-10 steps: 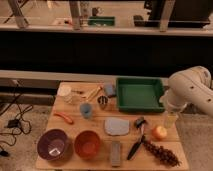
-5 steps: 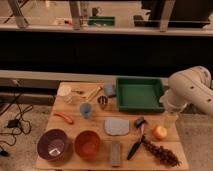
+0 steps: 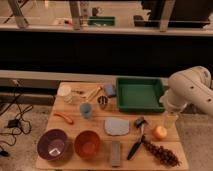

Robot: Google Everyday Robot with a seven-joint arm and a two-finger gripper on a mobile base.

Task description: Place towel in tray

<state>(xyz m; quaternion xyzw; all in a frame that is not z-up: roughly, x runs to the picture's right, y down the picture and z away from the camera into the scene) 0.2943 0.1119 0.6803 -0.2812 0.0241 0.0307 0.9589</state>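
Nothing has moved in the last second: the end effector (image 3: pixel 170 119) hangs at the desk's (image 3: pixel 95 125) right edge, grip state indeterminable. The towel (image 3: pixel 117 126) lies ungrasped, near of the tray (image 3: pixel 140 95).

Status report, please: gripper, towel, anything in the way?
Gripper at the right edge of the table, near tray corner, away from towel. Towel flat on table, outside tray. Brush lies between gripper and towel.
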